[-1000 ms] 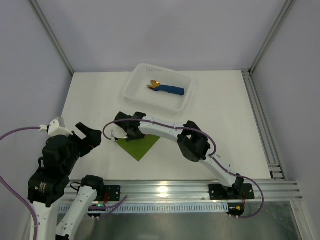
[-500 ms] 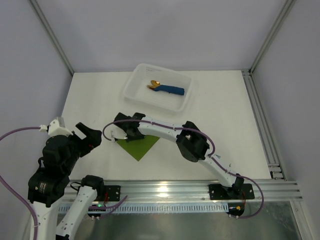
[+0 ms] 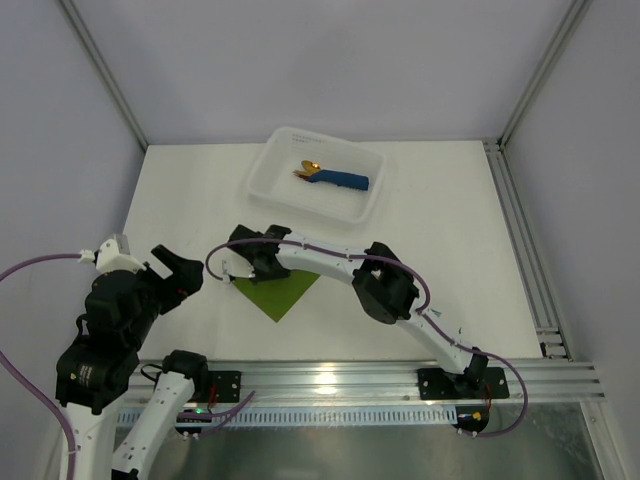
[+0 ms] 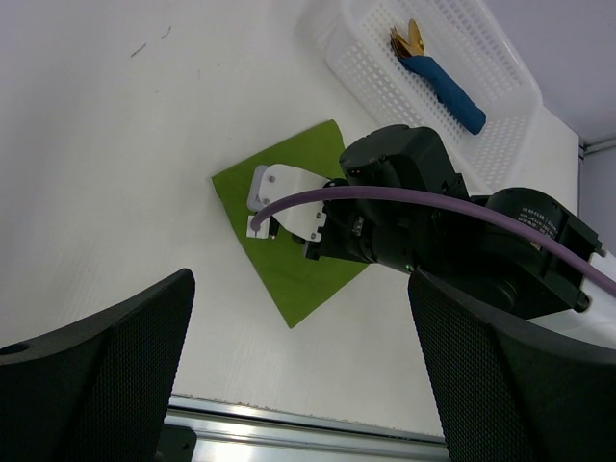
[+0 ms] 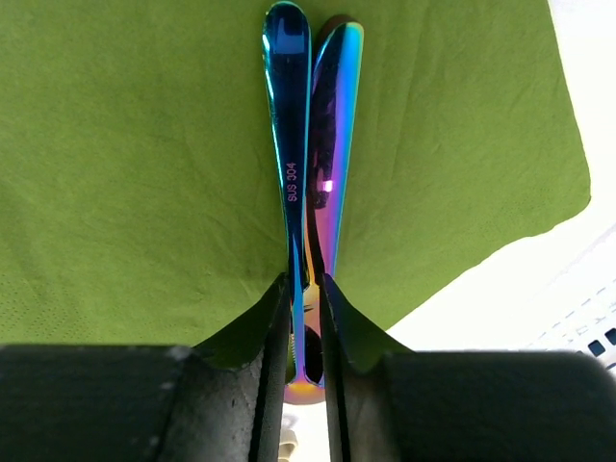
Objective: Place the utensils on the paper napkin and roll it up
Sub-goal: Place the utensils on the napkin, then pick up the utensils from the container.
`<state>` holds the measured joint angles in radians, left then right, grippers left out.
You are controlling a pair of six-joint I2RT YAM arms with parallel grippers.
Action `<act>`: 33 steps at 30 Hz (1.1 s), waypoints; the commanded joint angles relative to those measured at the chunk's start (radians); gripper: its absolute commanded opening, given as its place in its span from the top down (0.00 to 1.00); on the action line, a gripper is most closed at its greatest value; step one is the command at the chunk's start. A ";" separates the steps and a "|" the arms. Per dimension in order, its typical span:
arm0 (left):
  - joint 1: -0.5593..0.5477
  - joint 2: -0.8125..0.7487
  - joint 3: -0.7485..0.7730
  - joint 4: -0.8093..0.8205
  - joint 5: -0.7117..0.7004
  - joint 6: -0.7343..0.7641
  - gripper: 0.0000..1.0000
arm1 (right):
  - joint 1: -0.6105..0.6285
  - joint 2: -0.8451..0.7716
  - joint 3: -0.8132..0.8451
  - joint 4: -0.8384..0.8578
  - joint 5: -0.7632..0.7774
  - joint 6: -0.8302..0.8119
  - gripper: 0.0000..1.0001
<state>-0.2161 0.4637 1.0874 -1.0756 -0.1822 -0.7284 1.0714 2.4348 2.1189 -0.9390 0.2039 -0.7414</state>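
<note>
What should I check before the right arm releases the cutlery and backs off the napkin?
1. Both utensils over the paper napkin: ok, their handles lie across it.
2. Handles side by side: ok.
3. Grip of the right gripper released: not ok, its jaws hug the handles.
4. Napkin flat: ok where visible.
5. Is the left gripper open and off the napkin: ok.
6. Other ends of the utensils over the napkin: cannot tell, hidden behind the fingers.

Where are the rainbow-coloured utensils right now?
In the right wrist view, the utensils sit side by side over the green napkin, their near ends between the fingers of the right gripper.
</note>
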 commanded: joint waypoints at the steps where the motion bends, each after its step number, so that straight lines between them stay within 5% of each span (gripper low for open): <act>1: -0.002 0.009 -0.001 -0.004 0.007 0.003 0.07 | -0.005 -0.043 0.015 0.012 0.015 0.014 0.77; 14: -0.003 0.007 0.011 -0.009 0.018 -0.003 0.07 | -0.013 -0.132 -0.007 0.042 -0.038 0.057 0.76; 23: -0.002 0.003 0.019 -0.011 0.016 -0.009 0.07 | -0.045 -0.333 -0.100 0.085 -0.109 0.163 0.67; 33: -0.002 0.000 -0.007 0.008 0.027 -0.006 0.07 | -0.217 -0.712 -0.567 0.057 -0.016 0.479 0.70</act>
<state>-0.2161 0.4637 1.0866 -1.0763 -0.1703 -0.7326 0.8867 1.8015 1.6691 -0.8448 0.1287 -0.4099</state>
